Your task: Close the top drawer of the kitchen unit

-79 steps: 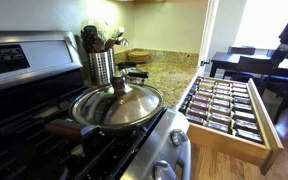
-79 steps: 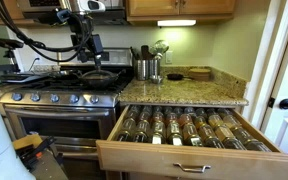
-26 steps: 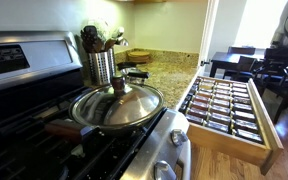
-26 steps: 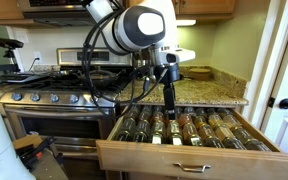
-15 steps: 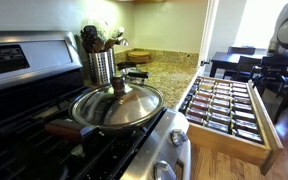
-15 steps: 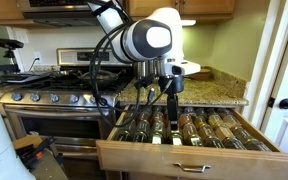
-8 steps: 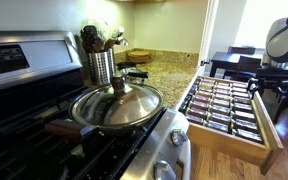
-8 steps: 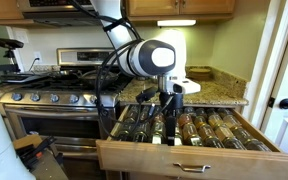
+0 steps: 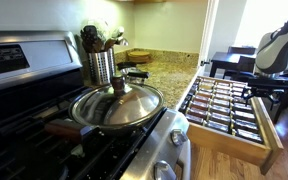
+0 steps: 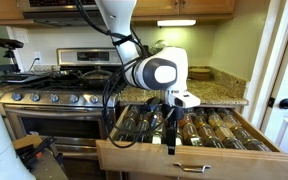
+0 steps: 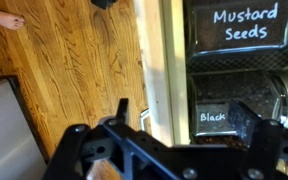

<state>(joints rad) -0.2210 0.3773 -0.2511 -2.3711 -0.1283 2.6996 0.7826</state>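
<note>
The top drawer of the kitchen unit stands pulled far out in both exterior views, filled with rows of spice jars. My gripper hangs fingers down over the drawer's front edge near the middle; it also shows at the drawer's outer end. In the wrist view my gripper is open and empty. One of its fingers is outside the pale drawer front by the metal handle. The other is over a jar labelled "Black".
A lidded pan sits on the gas stove. A steel utensil holder stands on the granite counter. A door is beside the drawer. Wood floor lies below, with a dark table and chairs beyond.
The arm has swung down to the open drawer. Over the last second the gripper has come down and slightly inward to the drawer's front edge.
</note>
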